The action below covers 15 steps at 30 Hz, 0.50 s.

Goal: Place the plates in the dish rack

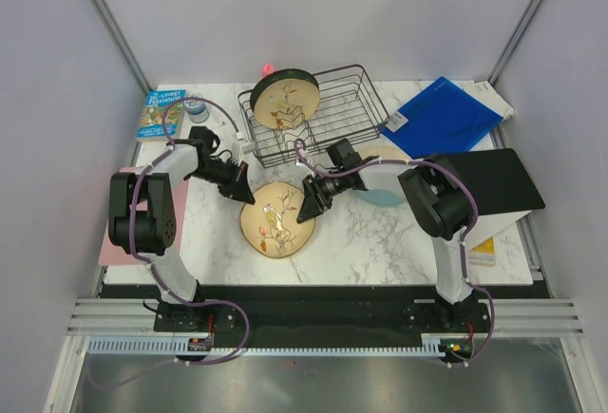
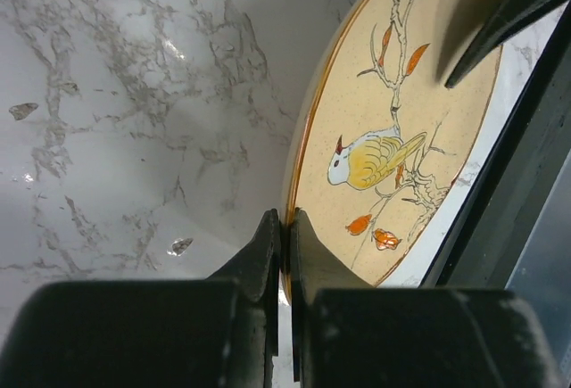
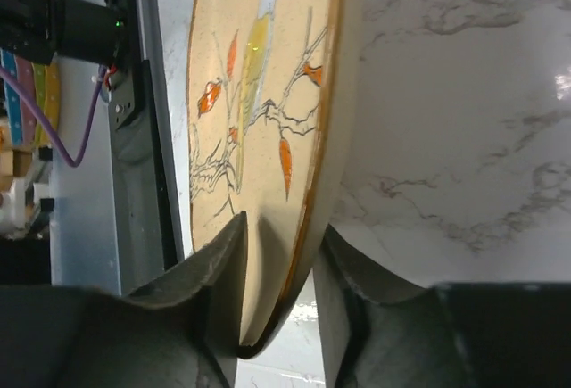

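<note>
The marble table carries everything. At its far side, beyond both pairs of jaws, stands the dish rack, a black wire basket with one racked plate upright at its left end. Between the two grippers, short of the rack, is the tan plate, bird side up. Whether it is clear of the marble I cannot tell. A pale blue plate sits behind the right jaws, half hidden under that arm.

The left gripper has its jaws pressed together on the tan plate's rim, with only the thin edge between the pads. The right gripper straddles the opposite rim with its jaws apart, one finger over the painted face and one beneath. A sliver of space shows on the face side, so it does not look like a firm pinch yet.

The danger, as I judge it, is a lopsided hold. If a lift starts while only the left jaws grip, the plate hangs from a narrow glazed lip and may swivel or slide out onto the marble. If both grip but the arms move out of step, the rim could be wrenched from one pair. Nearer the rack, a tilted plate may knock the racked plate or catch a wire instead of dropping into a slot.
</note>
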### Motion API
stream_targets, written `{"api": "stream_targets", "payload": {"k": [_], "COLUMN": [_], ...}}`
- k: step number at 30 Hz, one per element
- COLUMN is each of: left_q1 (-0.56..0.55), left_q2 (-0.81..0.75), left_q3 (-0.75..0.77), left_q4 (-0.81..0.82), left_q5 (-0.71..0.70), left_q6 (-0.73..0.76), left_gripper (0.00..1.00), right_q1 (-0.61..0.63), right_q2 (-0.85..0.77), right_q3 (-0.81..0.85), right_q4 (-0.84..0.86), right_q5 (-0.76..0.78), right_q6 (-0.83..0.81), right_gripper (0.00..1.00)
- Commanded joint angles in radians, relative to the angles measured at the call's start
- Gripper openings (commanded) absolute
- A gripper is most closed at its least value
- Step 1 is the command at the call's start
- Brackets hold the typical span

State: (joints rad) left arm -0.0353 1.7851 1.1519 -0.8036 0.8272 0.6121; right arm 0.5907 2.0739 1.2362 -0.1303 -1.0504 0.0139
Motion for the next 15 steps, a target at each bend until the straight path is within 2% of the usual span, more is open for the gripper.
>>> {"api": "stream_targets", "payload": {"k": [1, 3, 5, 6, 7, 8, 11, 13, 14, 15], "left_q1": [-0.009, -0.011, -0.017, -0.020, -0.028, -0.031, -0.043, -0.043, -0.043, -0.043], "left_q2": [-0.055, -0.073, -0.087, -0.095, -0.105, -0.113, -0.130, -0.150, -0.176, -0.194], "left_q3": [0.035, 0.026, 0.008, 0.002, -0.010, -0.017, -0.034, -0.044, -0.046, -0.049], "left_q4": [0.041, 0.041, 0.040, 0.041, 0.040, 0.040, 0.041, 0.041, 0.040, 0.040], "left_q5": [0.098, 0.102, 0.107, 0.110, 0.112, 0.115, 0.110, 0.107, 0.090, 0.073], "left_q6": [-0.067, -0.074, -0.086, -0.090, -0.106, -0.112, -0.141, -0.156, -0.163, -0.170], "left_gripper": [0.02, 0.02, 0.02, 0.02, 0.02, 0.02, 0.02, 0.05, 0.11, 0.19], "right_q1": [0.009, 0.009, 0.008, 0.008, 0.008, 0.009, 0.009, 0.006, 0.000, -0.003], "right_q2": [-0.003, -0.024, -0.032, -0.029, -0.025, -0.009, -0.008, -0.027, -0.059, -0.080], "right_q3": [0.060, 0.062, 0.065, 0.074, 0.083, 0.092, 0.115, 0.127, 0.140, 0.153], "right_q4": [0.006, 0.067, 0.122, 0.209, 0.246, 0.279, 0.386, 0.361, 0.327, 0.204], "right_q5": [-0.034, -0.014, -0.008, 0.000, 0.000, -0.002, 0.004, 0.004, 0.012, 0.032], "right_q6": [-0.025, 0.026, 0.085, 0.119, 0.205, 0.242, 0.354, 0.350, 0.298, 0.249], "right_gripper": [0.34, 0.32, 0.40, 0.40, 0.36, 0.24, 0.00, 0.00, 0.00, 0.00]}}
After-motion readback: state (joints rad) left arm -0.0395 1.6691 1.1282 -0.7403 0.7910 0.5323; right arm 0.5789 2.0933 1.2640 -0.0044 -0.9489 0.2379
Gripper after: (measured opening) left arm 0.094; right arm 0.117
